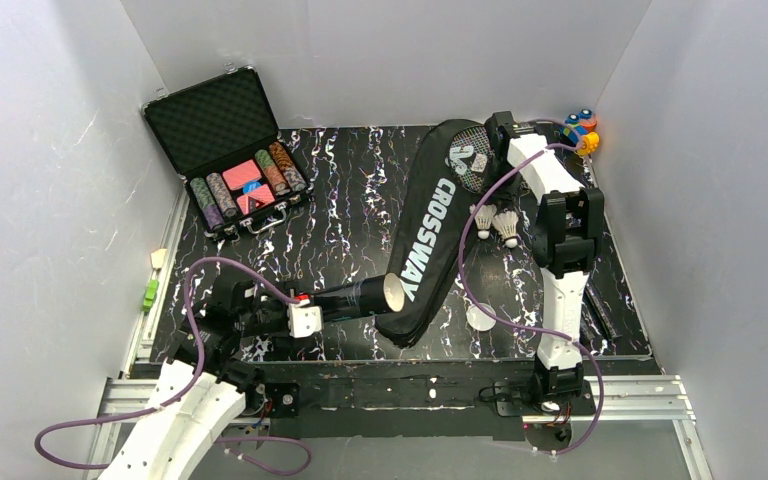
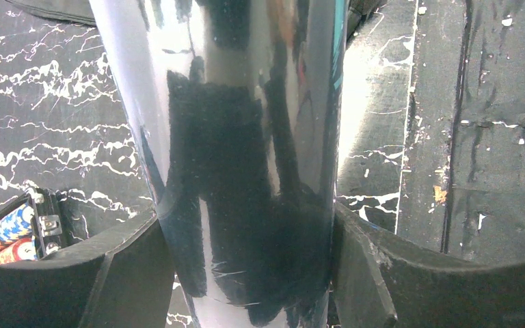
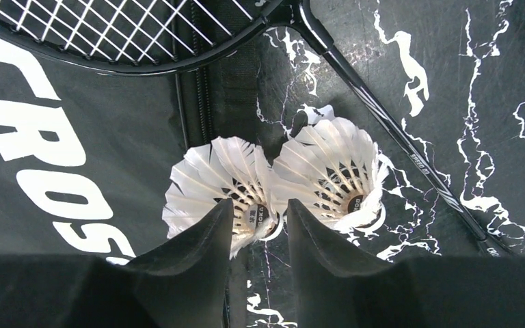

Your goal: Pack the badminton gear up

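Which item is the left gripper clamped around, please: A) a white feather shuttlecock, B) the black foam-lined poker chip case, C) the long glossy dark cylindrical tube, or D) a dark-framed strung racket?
C: in the left wrist view, the left gripper presses against both sides of the long glossy dark cylindrical tube.

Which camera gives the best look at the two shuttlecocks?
Right wrist: the shuttlecocks sit close up, feathers and bases clear. Top external shows only two small white shapes beside the bag; left wrist shows none.
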